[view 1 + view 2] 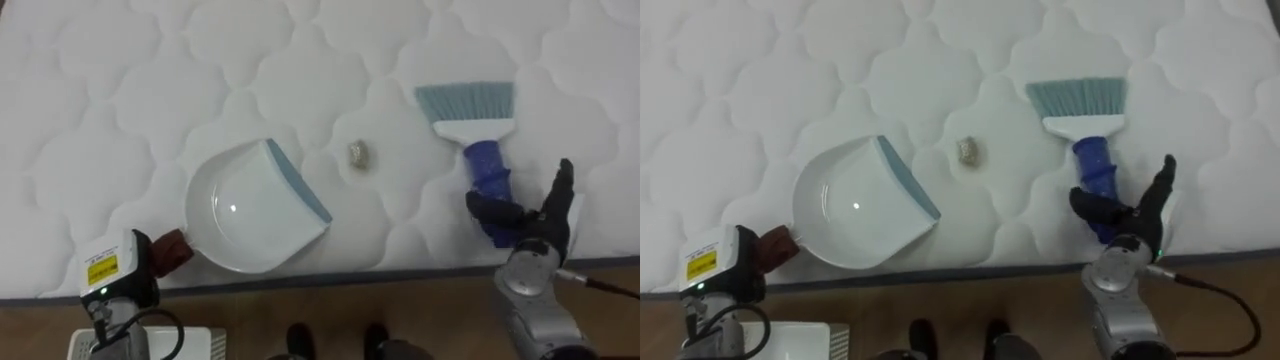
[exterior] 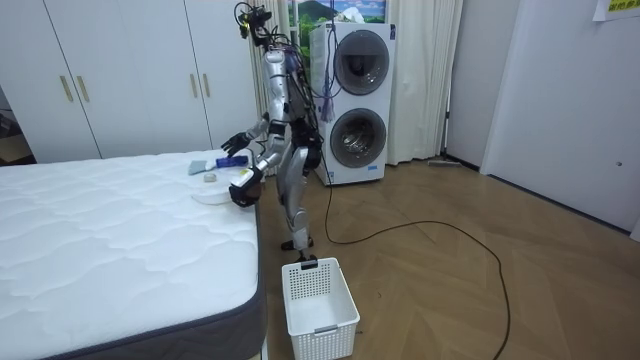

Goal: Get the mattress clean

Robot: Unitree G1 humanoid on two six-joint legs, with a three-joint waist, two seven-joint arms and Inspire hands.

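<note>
Yellow label (image 1: 103, 268) left of dustpan (image 1: 245, 205), print unreadable. Left hand (image 1: 168, 250) at dustpan's handle end, seemingly clenched round it. Small scrap (image 1: 359, 154) right of dustpan, on mattress (image 1: 120, 100); brush (image 1: 475, 128) farther right, blue handle by open right hand (image 1: 530, 225).

White basket (image 2: 310, 284) on the floor (image 2: 450, 290) (perforated sides); stacked washers (image 2: 357, 105) stand beside a wardrobe (image 2: 130, 80).

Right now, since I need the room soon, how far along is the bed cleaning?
Early. Set up: dustpan and hand brush lie on the mattress either side of a small crumpled scrap. In hand: the right hand is open at the brush handle; the left hand is at the dustpan's handle. Left: sweeping the scrap into the pan, which holds nothing.
</note>
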